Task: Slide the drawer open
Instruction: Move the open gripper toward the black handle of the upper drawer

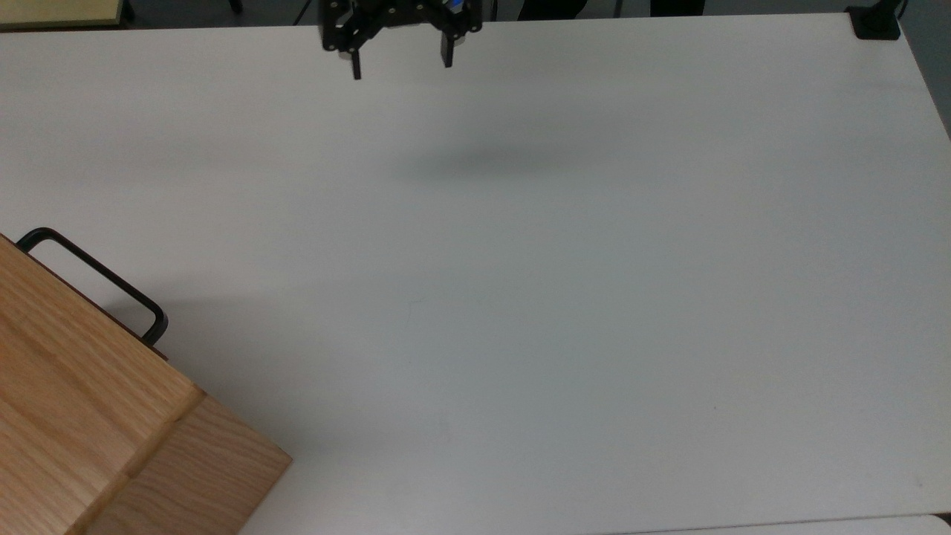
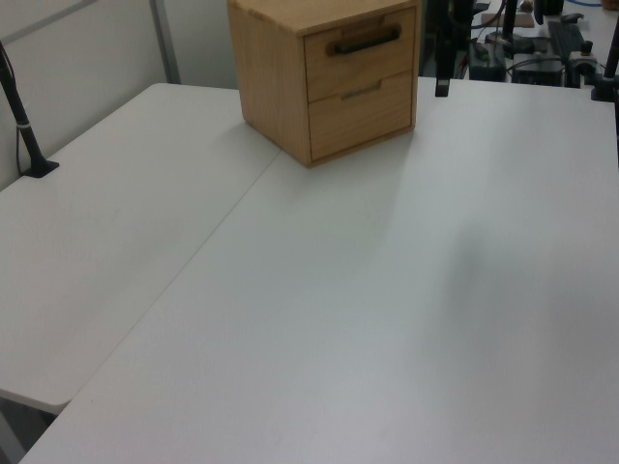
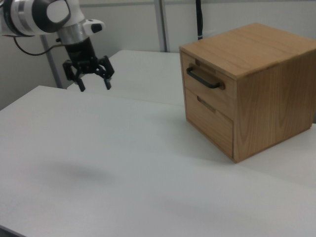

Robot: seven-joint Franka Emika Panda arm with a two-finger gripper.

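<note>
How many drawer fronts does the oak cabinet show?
2, stacked on the light oak wooden cabinet: the upper drawer with a black U-shaped bar handle, and the lower drawer with a small recessed pull.

— What am I looking at for surfaces?

— I see the table point(image 1: 594, 297) as a smooth white top, matt with a faint sheen. The cabinet point(image 3: 266, 98) looks like light oak with clear grain and a satin, unglossy finish; I see the same wood on the drawer point(image 3: 205, 84) front.

— And the handle?

— I read the handle point(image 3: 202, 79) as black metal bar, matt, smooth. From the top view it looks the same point(image 1: 96, 279).

— The arm?

— I see the gripper point(image 3: 93, 85) as black, matt, hard plastic or metal, I cannot tell which. The arm point(image 3: 39, 15) shell above it looks like glossy white plastic with dark joints.
</note>
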